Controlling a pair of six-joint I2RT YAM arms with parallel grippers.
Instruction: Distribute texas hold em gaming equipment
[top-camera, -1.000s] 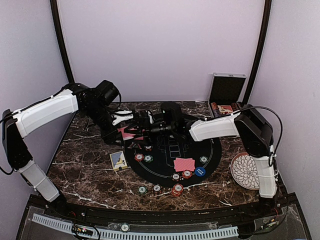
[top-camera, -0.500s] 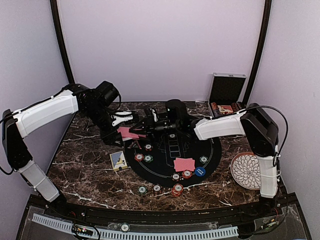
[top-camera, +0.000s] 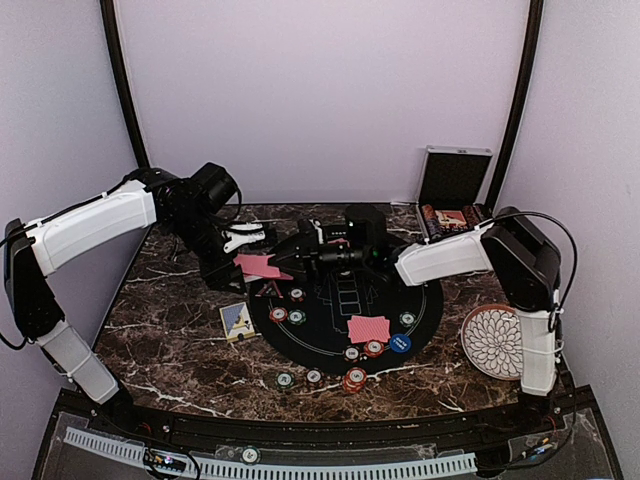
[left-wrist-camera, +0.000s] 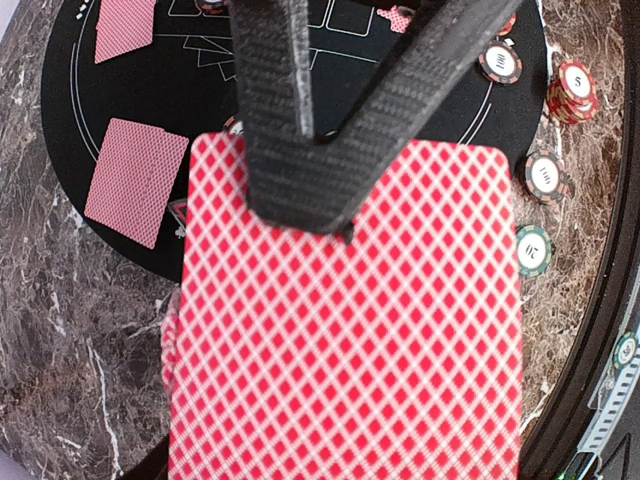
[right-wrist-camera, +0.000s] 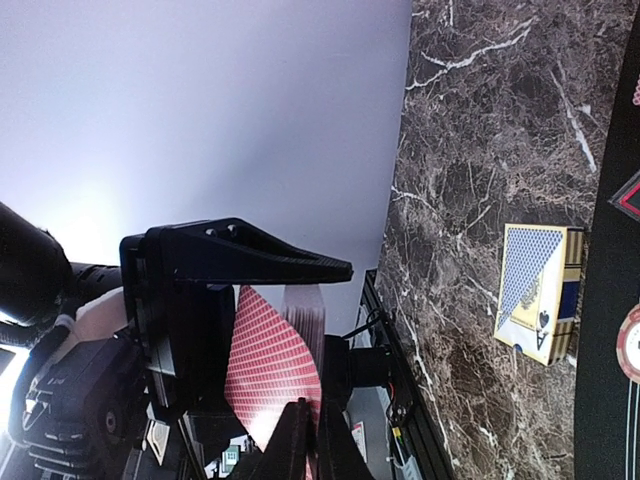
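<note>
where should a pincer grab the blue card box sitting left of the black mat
Probably from straight above, closing the pincer across the narrower width of the blue card box. It lies flat on the marble table, so only its thin side edges offer a hold; the black mat beside it is flat and shouldn't block a finger.

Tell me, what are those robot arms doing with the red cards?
It looks like they are dealing poker. The left tool grips a stack of red cards up in the air. The right tool is pinched shut on one card of it, probably to pull it off. On the black mat lie some cards, chips and a blue button.
</note>
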